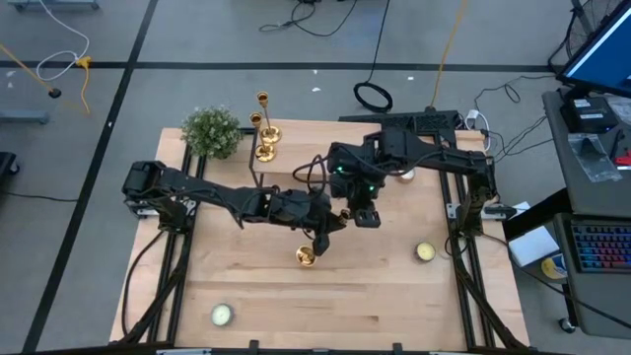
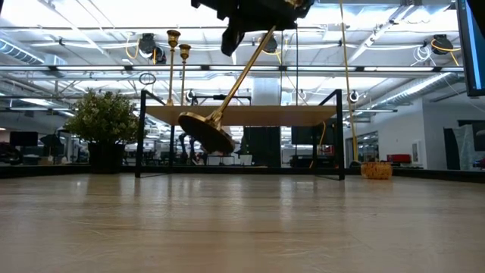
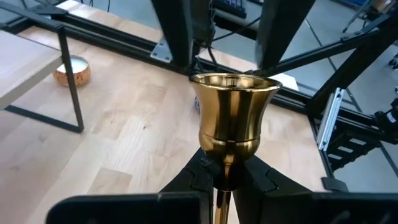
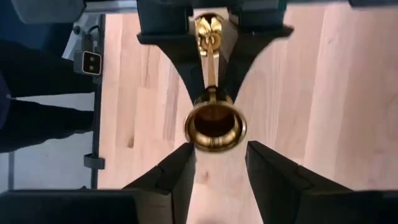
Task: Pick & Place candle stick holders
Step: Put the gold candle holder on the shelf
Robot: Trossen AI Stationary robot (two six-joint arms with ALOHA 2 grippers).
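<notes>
Jaws clamped on stem: left gripper (image 1: 317, 240) holds slim shiny gold candlestick (image 2: 227, 102) tilted, flared round base (image 1: 306, 256) off the wooden tabletop (image 1: 375, 296), mid-table. Right gripper (image 4: 214, 163) jaws spread beside its top cup (image 4: 214, 127), not touching.

From above, the arms are covering most of the held candle stick holder (image 1: 307, 255), leaving only its round base and a bit of its top cup showing. In the low view the picture's top edge is cutting off the left pincer (image 2: 254, 15), and the right pincer (image 4: 214, 163) is sitting out of that frame entirely.
</notes>
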